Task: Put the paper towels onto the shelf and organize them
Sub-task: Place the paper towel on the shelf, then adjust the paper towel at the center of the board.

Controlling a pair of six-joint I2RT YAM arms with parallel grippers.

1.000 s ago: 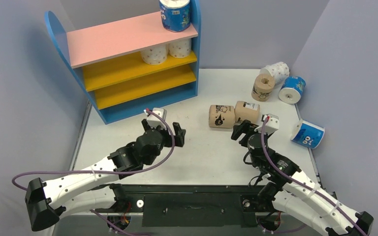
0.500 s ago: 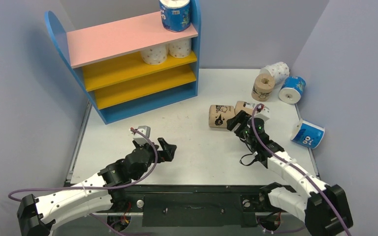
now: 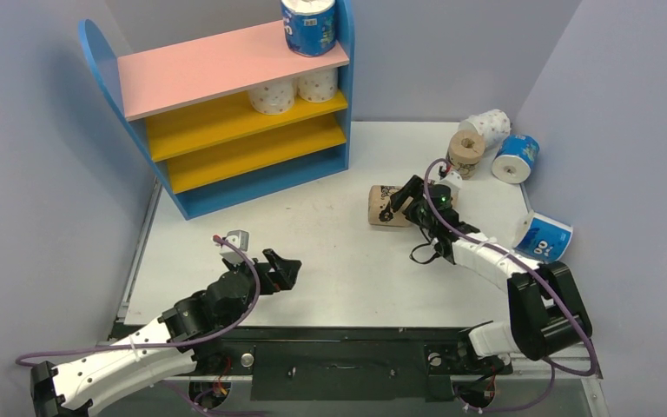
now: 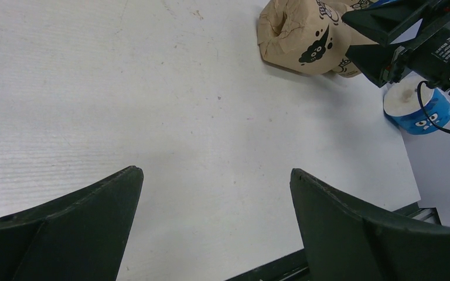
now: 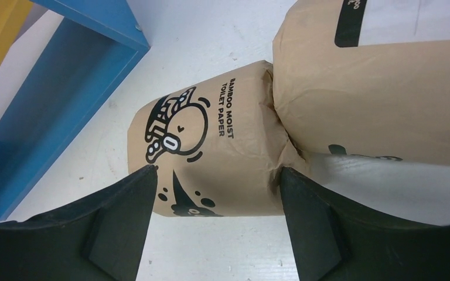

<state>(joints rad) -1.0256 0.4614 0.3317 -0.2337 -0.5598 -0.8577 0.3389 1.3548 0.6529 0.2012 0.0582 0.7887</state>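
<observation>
Three paper towels (image 3: 309,26) stand on the shelf (image 3: 217,65), six lie on the desk (image 3: 339,252); my right end effector (image 5: 214,174) gapes astride a tan roll (image 5: 211,140), left end effector (image 4: 215,171) wide, empty.

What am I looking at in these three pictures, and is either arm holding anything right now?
Two robot arms are bolted at the table's near edge, each ending in a two-finger pincer. The wide picture looks down from above and behind them; the other two come from wrist cameras. The shelf holds one blue roll on top and two dotted rolls below. Six rolls lie on the table: two tan rolls end to end, plus a third tan roll, a dotted roll and two blue rolls farther right. The left pincer is open above the table, holding nothing. The right pincer is open astride the pair's left roll, not closed on it.
</observation>
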